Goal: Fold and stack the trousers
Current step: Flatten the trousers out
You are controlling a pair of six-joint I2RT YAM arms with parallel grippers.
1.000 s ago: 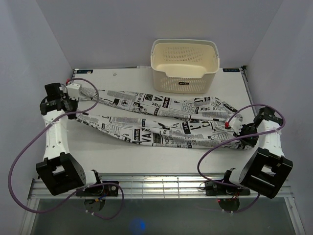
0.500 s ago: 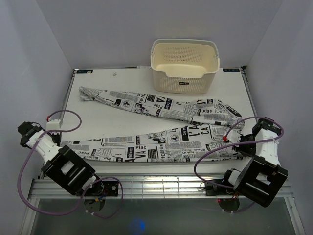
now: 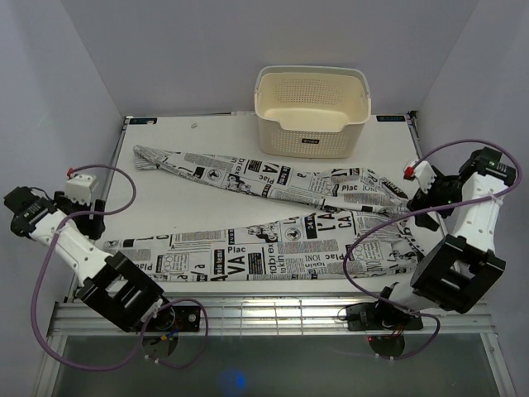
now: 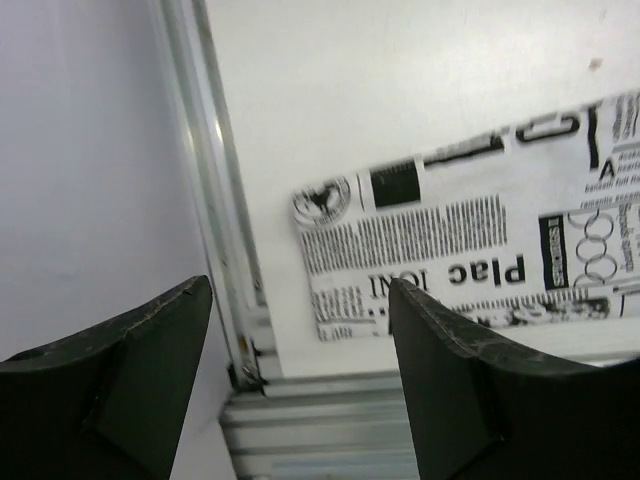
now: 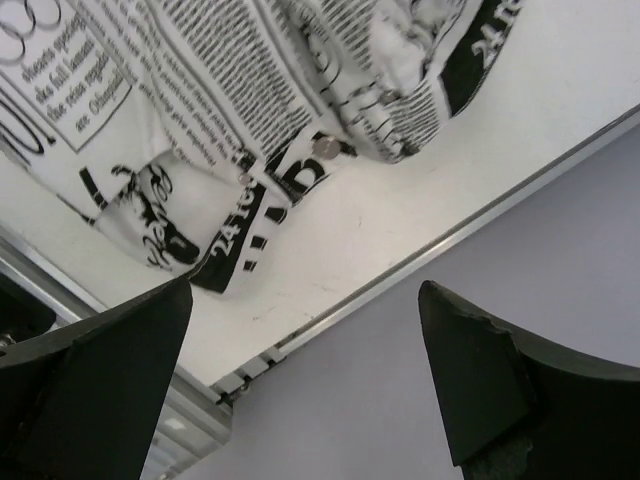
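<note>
Fingers of the left gripper (image 4: 300, 285) stand spread and empty at the left edge of the tabletop (image 3: 215, 132), one cuff of the trousers (image 4: 450, 250) just ahead. They lie flat in a sideways V (waist at right). There the right gripper (image 5: 305, 290) hovers spread, empty, just beside the waist.

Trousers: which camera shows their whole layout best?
Top external: the trousers show whole, legs splayed leftward. Left wrist shows only one leg's hem; right wrist only a bunched end with a stud.
</note>
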